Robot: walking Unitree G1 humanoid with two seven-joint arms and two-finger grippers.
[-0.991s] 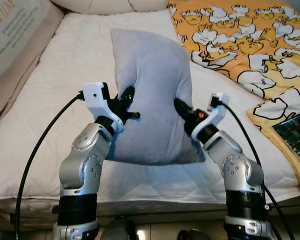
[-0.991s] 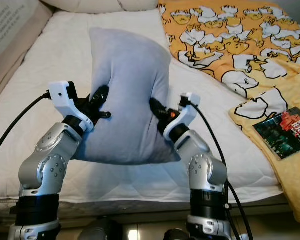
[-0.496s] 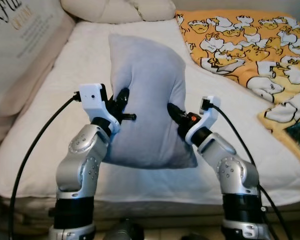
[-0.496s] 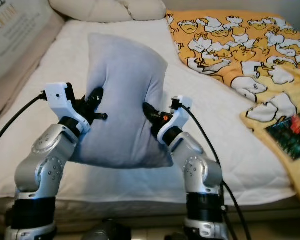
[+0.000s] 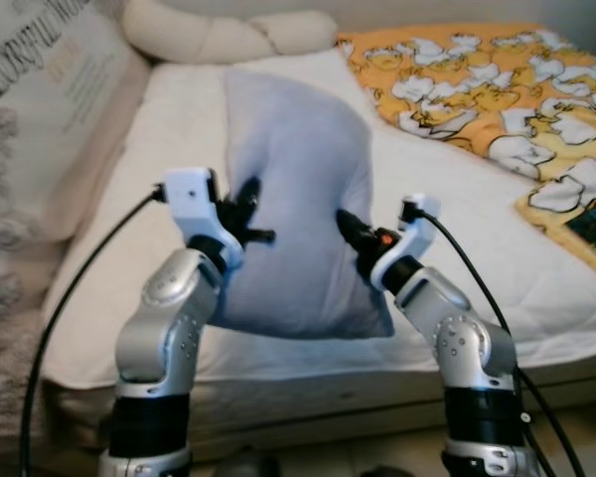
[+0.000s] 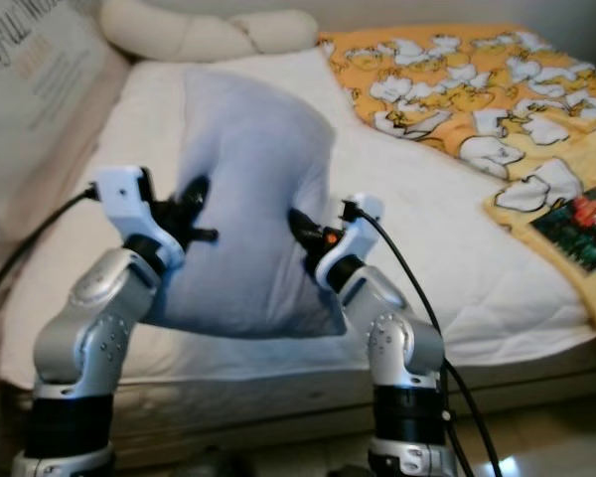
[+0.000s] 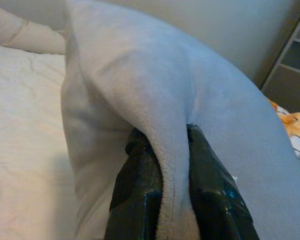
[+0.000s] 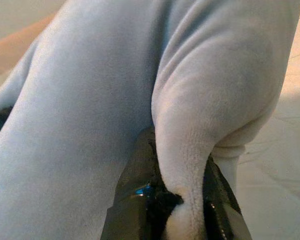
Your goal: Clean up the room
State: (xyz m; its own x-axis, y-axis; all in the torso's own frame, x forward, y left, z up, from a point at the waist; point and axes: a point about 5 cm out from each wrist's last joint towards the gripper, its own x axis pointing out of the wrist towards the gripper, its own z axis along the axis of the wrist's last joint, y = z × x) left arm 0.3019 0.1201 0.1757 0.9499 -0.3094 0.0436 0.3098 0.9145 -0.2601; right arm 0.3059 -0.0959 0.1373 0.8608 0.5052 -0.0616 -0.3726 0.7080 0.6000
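— Where is the pillow [image 5: 296,209]?

— Between my two claws, upright, held above the near part of the bed [image 5: 149,149]. It is pale grey and plush, its top corner toward the head of the bed and its lower edge hanging just over the mattress edge in front of me.

— And your left gripper [image 5: 246,204]?

— On the pillow's left flank, about halfway up. In my left wrist view a ridge of the grey cloth is pinched between the two black fingers [image 7: 140,185], so they are clamped on a fold of it.

— The right gripper [image 5: 350,227]?

— On the opposite flank, a little lower. There too a thick fold is squeezed between my fingers [image 8: 135,190], with the cloth bulging over them. The pillow is caved in where each claw bites.

— What lies around it?

— White quilted bedding under and behind. Well apart to my right, a yellow blanket [image 5: 477,79] with white duck figures covers the far corner of the bed, and a dark booklet [image 6: 581,216] lies on its near part by the bed's edge. At the head are cream cushions [image 5: 228,35], and to my left a big pale cushion [image 5: 40,109] with lettering leans along the side.
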